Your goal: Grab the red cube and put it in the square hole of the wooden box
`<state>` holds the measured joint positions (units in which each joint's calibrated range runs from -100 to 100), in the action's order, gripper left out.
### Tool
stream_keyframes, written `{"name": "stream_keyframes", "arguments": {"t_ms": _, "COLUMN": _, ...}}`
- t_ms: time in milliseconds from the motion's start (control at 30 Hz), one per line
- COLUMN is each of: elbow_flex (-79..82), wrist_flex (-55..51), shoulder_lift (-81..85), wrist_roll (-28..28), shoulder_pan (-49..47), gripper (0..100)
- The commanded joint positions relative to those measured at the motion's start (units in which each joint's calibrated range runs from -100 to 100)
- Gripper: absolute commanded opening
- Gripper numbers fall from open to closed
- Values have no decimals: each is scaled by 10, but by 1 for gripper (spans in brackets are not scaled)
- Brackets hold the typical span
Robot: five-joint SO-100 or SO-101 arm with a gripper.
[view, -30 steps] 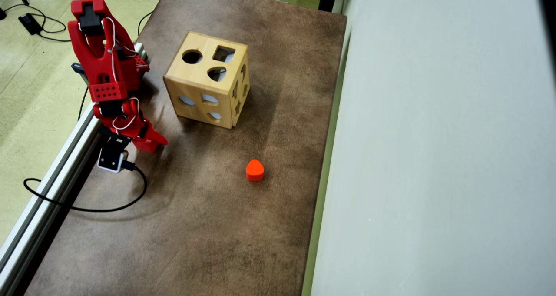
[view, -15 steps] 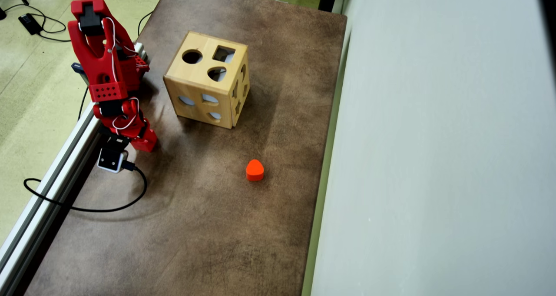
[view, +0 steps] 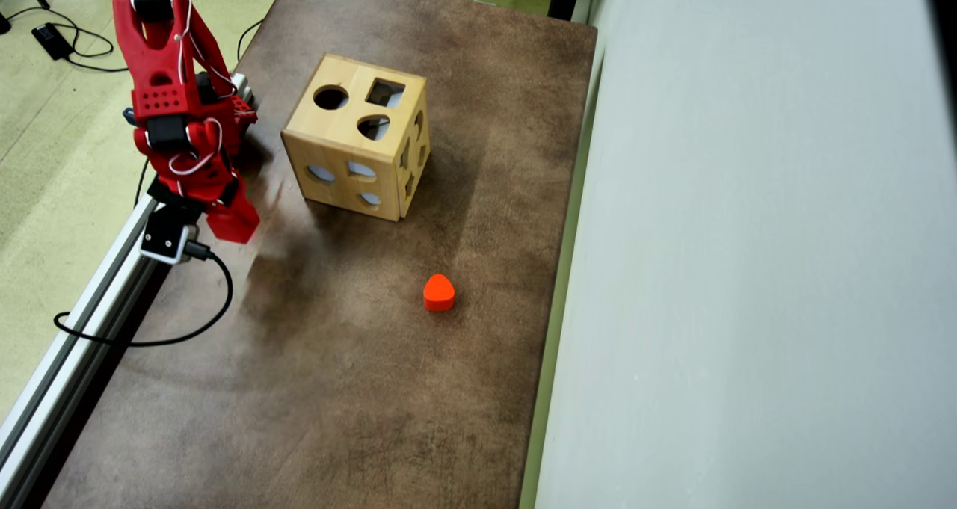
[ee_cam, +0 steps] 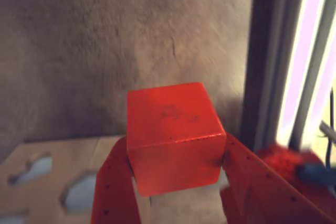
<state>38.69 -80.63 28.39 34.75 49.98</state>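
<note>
The red cube (ee_cam: 170,135) fills the middle of the wrist view, clamped between my two red fingers (ee_cam: 113,187), with my gripper (ee_cam: 176,153) shut on it. In the overhead view my gripper (view: 230,217) is blurred with the red cube (view: 235,227) at the table's left edge, left of the wooden box (view: 359,146) and apart from it. The square hole (view: 385,93) lies on the box's top face beside a round and a rounded-triangle hole. A side of the wooden box (ee_cam: 47,182) shows at the lower left of the wrist view.
An orange-red rounded block (view: 438,293) lies on the brown table (view: 359,389) below and right of the box. A metal rail (view: 82,315) and a black cable (view: 142,337) run along the left edge. A grey wall (view: 748,270) bounds the right side.
My gripper went from open to shut on the red cube. Then the arm moved up and slightly left in the overhead view, carrying the cube.
</note>
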Motion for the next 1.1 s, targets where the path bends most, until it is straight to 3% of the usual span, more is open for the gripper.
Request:
{"name": "stream_keyframes", "arguments": {"t_ms": 0, "elbow_flex": -21, "wrist_flex": -76, "shoulder_lift": 119, "wrist_roll": -29, "shoulder_pan": -5, "gripper": 2}}
{"name": "stream_keyframes", "arguments": {"t_ms": 400, "elbow_flex": -133, "wrist_flex": -169, "shoulder_lift": 241, "wrist_roll": -93, "shoulder_pan": -16, "gripper": 2}}
{"name": "stream_keyframes", "arguments": {"t_ms": 667, "elbow_flex": -208, "wrist_flex": -169, "shoulder_lift": 219, "wrist_roll": -190, "shoulder_pan": -174, "gripper": 2}}
{"name": "stream_keyframes", "arguments": {"t_ms": 1067, "elbow_flex": -341, "wrist_flex": -169, "shoulder_lift": 6, "wrist_roll": -313, "shoulder_pan": -389, "gripper": 2}}
